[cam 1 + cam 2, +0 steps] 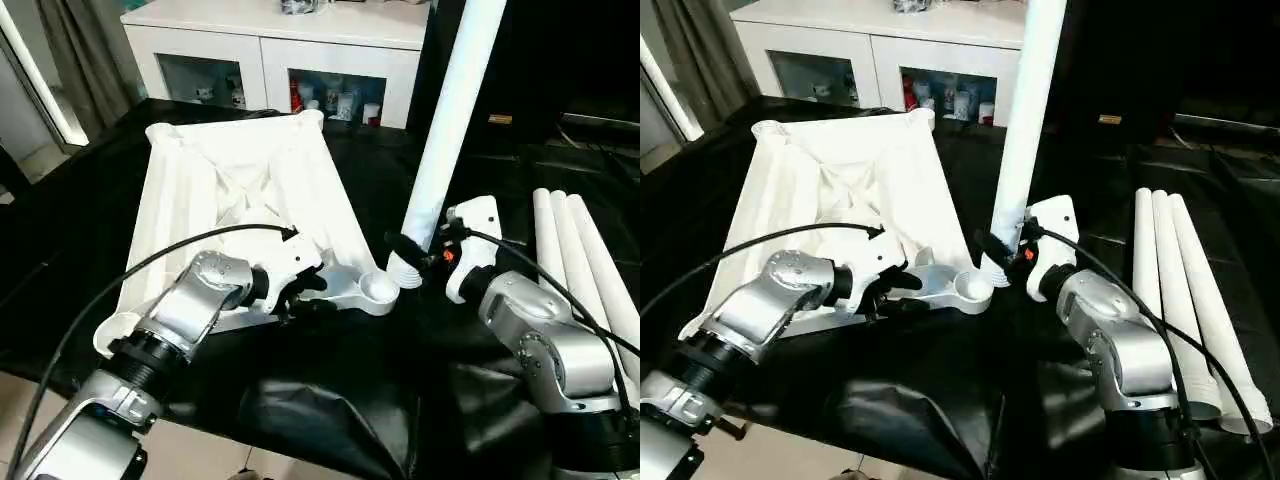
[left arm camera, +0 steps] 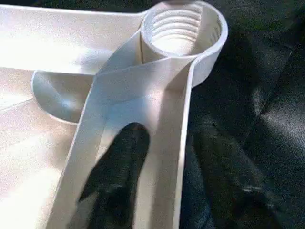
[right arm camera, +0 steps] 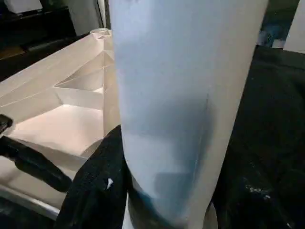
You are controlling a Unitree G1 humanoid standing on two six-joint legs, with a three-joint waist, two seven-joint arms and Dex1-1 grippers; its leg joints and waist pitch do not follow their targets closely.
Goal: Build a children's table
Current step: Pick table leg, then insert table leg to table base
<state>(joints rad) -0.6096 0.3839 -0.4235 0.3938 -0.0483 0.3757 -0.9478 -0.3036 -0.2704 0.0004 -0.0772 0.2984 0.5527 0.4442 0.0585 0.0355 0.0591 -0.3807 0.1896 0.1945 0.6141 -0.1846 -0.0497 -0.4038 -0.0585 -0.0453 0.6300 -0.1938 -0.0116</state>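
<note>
Black fingers of the right gripper [image 1: 418, 252] are clamped round the lower end of a white leg [image 1: 450, 130], and that tube stands nearly upright, leaning a touch toward the robot's right as it rises past the cabinet [image 1: 270, 40] behind. Its ridged foot sits just beside the near corner socket [image 1: 378, 288], on the socket's right, close to the rim but not in it.

Over to the left gripper [image 1: 308, 292]: it's at the tabletop's near rim, just left of that same socket. In the left wrist view one black finger [image 2: 119, 176] lies inside the rim wall, with the threaded socket [image 2: 183, 31] straight ahead; whether the jaws have actually pinched the wall, I cannot tell.

The tabletop [image 1: 240, 190] lies upside down on the black cloth [image 1: 340, 410], ribs up, its long axis running away from the robot toward the cabinet. Three spare legs [image 1: 580, 260] lie side by side on the robot's right, well apart from the socket.

So here's the relation that counts: the socket is a short sideways hop to the left of the leg's foot, mouth facing up. My read is the right arm must shift left and set the leg vertical while the left steadies the top.
</note>
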